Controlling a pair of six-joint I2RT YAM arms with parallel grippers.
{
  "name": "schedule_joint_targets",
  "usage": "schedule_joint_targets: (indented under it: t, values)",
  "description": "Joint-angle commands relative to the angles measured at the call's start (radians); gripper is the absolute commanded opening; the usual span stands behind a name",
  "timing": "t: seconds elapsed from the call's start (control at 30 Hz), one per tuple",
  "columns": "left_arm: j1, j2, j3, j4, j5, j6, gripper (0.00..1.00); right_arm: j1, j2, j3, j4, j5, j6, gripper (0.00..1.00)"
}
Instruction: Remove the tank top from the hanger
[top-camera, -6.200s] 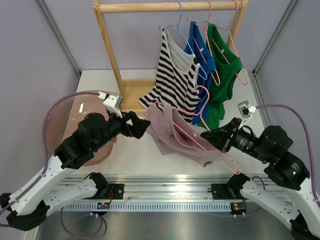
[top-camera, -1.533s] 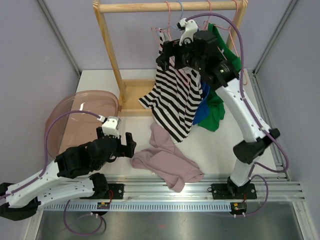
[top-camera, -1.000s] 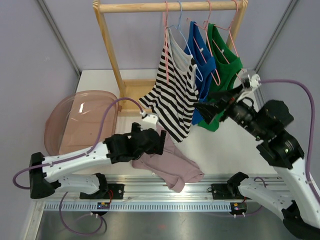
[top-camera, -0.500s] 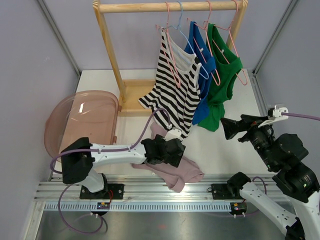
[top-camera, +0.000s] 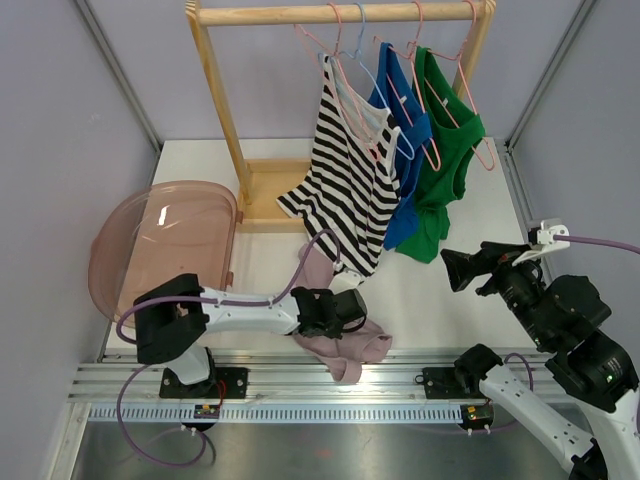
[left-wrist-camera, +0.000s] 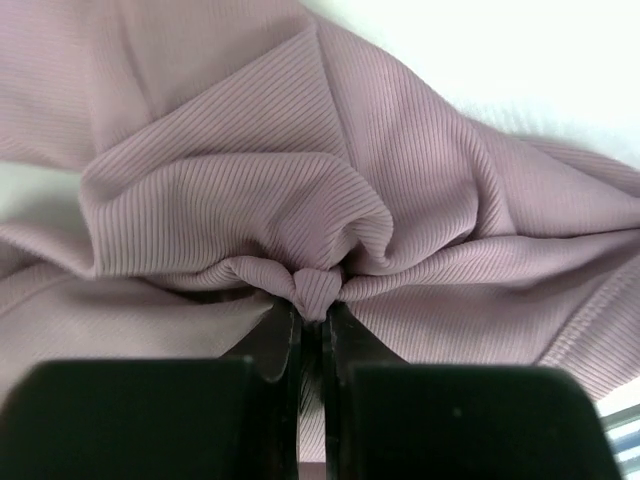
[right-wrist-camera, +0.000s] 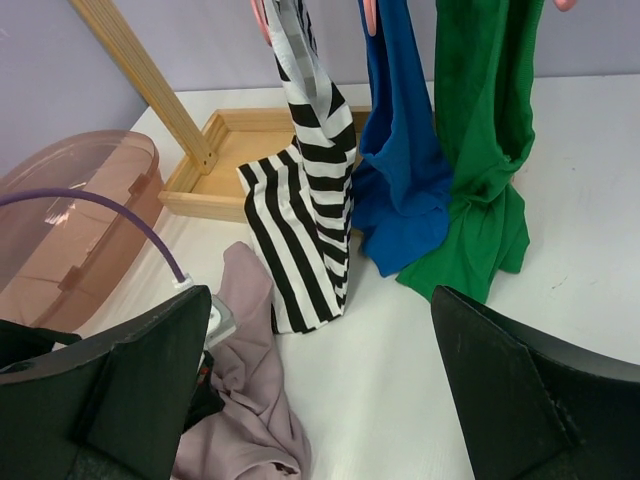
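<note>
Presently, one item off its hanger: a mauve ribbed tank top, lying crumpled on the white table close to the near edge, its near end over the aluminium rail.

- Long axis: ran from the far end, under the hem of the hanging striped tank top, toward the rail, leaning slightly to the right. Which end was neck and which hem could not be told from the bunched cloth.
- Left gripper: jaws drawn almost together, pinching a small raised fold near the middle of the mauve cloth, with wrinkles radiating from the pinch. The arm lay low along the table from the left.
- Right gripper: fingers spread wide, holding nothing, raised above the table's right side and facing the rack.
- Open room: bare tabletop lay between the mauve top and the right gripper, and more lay to the right under the green top.
- Left side: a translucent pink tub, well apart from the garment.
- Far side: a wooden clothes rack carrying the striped, blue and green tops on wire hangers, its base tray against the tub's right side.
</note>
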Motion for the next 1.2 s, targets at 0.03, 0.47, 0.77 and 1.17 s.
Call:
schedule_joint_targets:
  t: [0.03,0.47,0.77,1.17]
  values:
    - [-0.018,-0.141,0.034,-0.200,-0.188,-0.069,0.00,0.003,-0.017,-0.002,0.028,-0.025,-0.013,0.99]
    - [0.101,-0.509,0.437,-0.813,-0.597,-0.103,0.00,0.003,-0.017,-0.013,0.050,-0.031,-0.014,0.99]
    - [0.566,-0.630,0.611,-0.754,-0.520,0.222,0.00,0.003,-0.014,-0.008,0.081,-0.055,-0.010,0.99]
    - [1.237,-0.612,0.349,-0.526,-0.022,0.362,0.06,0.003,0.054,0.020,0.114,-0.026,0.053,0.99]
